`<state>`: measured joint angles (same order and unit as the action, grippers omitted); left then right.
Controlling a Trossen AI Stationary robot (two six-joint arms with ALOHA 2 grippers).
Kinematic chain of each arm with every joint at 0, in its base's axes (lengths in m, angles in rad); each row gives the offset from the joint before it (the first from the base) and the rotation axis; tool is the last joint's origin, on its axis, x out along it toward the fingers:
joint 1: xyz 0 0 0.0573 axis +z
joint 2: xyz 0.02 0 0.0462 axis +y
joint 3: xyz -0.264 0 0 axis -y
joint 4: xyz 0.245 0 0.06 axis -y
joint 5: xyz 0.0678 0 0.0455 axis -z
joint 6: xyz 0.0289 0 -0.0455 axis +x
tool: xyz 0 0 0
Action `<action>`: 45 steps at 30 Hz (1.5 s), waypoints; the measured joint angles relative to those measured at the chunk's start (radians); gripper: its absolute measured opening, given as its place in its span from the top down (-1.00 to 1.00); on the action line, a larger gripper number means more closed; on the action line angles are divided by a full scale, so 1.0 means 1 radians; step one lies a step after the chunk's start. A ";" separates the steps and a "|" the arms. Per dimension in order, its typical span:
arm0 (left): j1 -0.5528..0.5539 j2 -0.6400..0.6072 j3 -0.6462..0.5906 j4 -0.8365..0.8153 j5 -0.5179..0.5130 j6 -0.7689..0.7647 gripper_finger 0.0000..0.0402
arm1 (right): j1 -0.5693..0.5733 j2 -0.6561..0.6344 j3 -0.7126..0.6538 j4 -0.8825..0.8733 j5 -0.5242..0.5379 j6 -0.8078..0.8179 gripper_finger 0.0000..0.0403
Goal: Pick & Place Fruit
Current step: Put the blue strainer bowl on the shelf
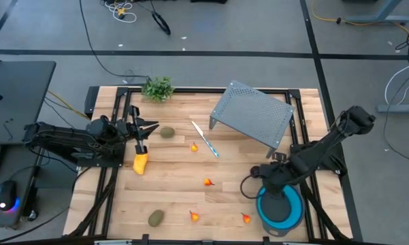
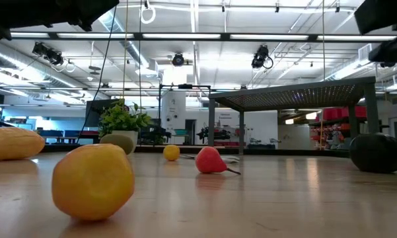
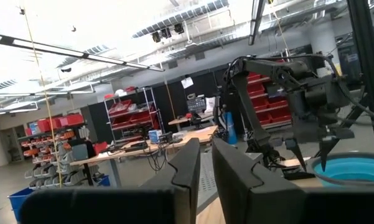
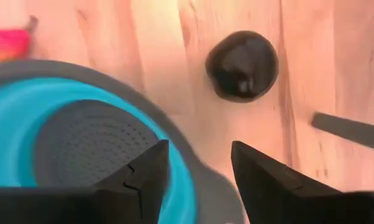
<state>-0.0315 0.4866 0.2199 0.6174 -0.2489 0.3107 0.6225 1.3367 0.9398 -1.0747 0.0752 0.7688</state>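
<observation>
The tabletop (image 1: 184, 177) is light wood with pale stripes. The biggest fruit (image 1: 141, 162) is yellow. Two oval fruits (image 1: 167, 133) are olive-brown, the round fruit (image 4: 242, 65) is almost black, and the tiny fruits (image 1: 208, 182) are orange-red. The bowl (image 1: 280, 208) is bright blue with a grey rim. The rack (image 1: 253, 113) is grey with small dots. The sprig (image 1: 158, 88) is green.

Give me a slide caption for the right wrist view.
Right hand, fingers apart and empty, above the blue collapsible bowl's rim, beside a dark round fruit on the wooden table.
</observation>
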 joint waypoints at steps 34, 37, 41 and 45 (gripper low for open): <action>0.000 0.000 0.000 -0.025 -0.002 0.000 0.74 | -0.007 0.122 0.001 0.060 -0.138 -0.088 0.80; 0.000 0.000 0.000 -0.025 -0.002 0.000 0.74 | -0.014 0.120 0.023 0.040 -0.156 -0.079 0.80; 0.000 0.000 0.000 -0.024 -0.002 0.000 0.74 | -0.020 0.119 0.092 -0.010 -0.141 -0.082 0.82; 0.000 0.000 0.000 -0.024 -0.002 0.000 0.74 | -0.027 0.110 0.204 -0.081 -0.101 -0.101 0.83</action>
<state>-0.0314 0.4862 0.2203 0.5934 -0.2508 0.3110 0.5955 1.4468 1.1440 -1.1556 -0.0263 0.6681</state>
